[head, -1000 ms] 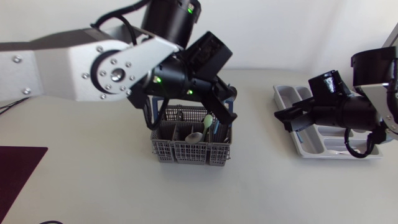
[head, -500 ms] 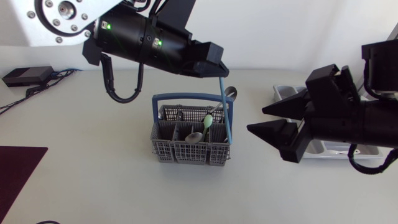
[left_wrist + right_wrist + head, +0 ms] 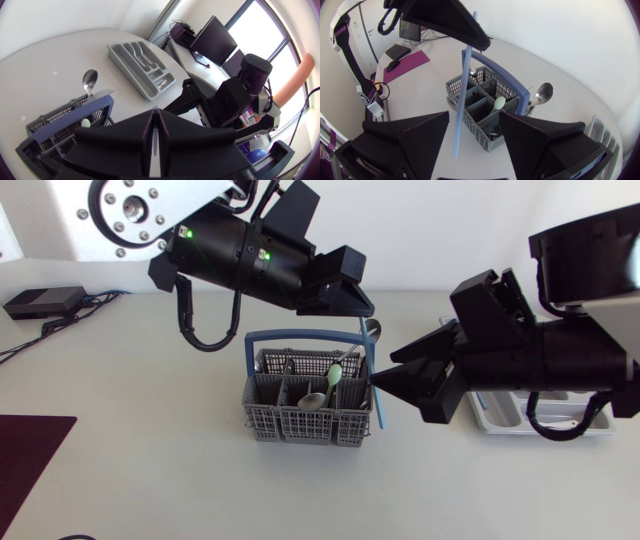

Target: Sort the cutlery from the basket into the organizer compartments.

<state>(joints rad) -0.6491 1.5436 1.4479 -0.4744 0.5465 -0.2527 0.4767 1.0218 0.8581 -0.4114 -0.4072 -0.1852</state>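
A pale table is seen carrying a grey mesh basket, set near its middle. A metal spoon stands in the basket, at its 1 o'clock. A grey organizer is placed at 3 o'clock, a dark purple mat at 8 o'clock and a small black box at 10 o'clock

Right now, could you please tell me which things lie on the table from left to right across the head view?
Dark red mat → grey cutlery basket → grey organizer.
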